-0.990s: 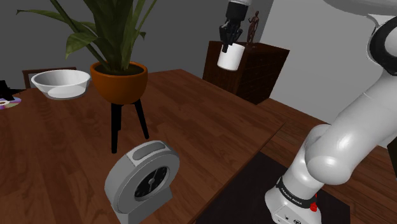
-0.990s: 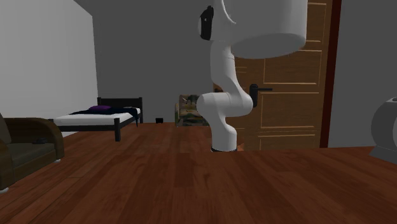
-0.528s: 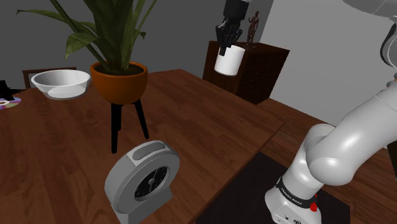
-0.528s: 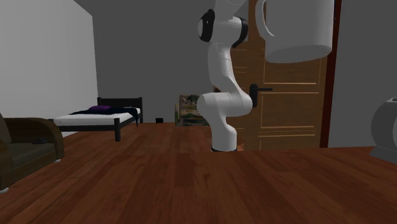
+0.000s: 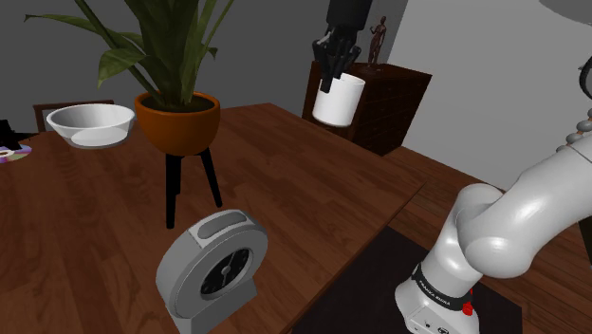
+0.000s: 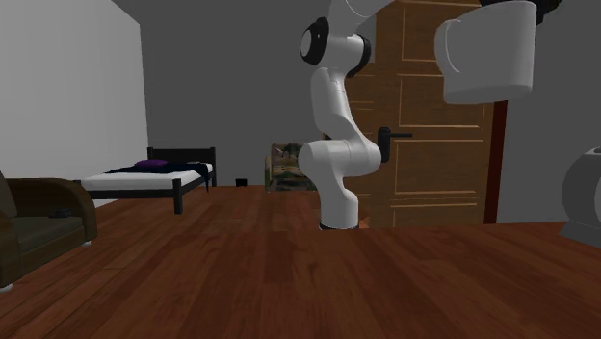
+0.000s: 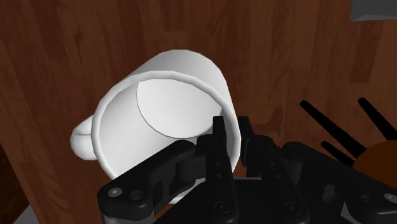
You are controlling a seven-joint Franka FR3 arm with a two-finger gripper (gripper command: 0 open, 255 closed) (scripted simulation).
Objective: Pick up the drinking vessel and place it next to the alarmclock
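Mug (image 5: 339, 101) hangs in the air by the tabletop's (image 5: 285, 176) far corner. My gripper (image 5: 333, 71) clamps its rim, one finger inside, one outside. Clock (image 5: 212, 267) stands well apart at the near edge.

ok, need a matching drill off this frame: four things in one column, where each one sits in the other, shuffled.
Things:
1. white mug
2. grey alarm clock
3. bowl
4. orange plant pot

Places:
A. on a black stand
B. clasped by the gripper, up in the air
C. standing on the table, nearest the shoulder camera
D. on the table near the shoulder view's left edge

Pairs: 1-B, 2-C, 3-D, 4-A
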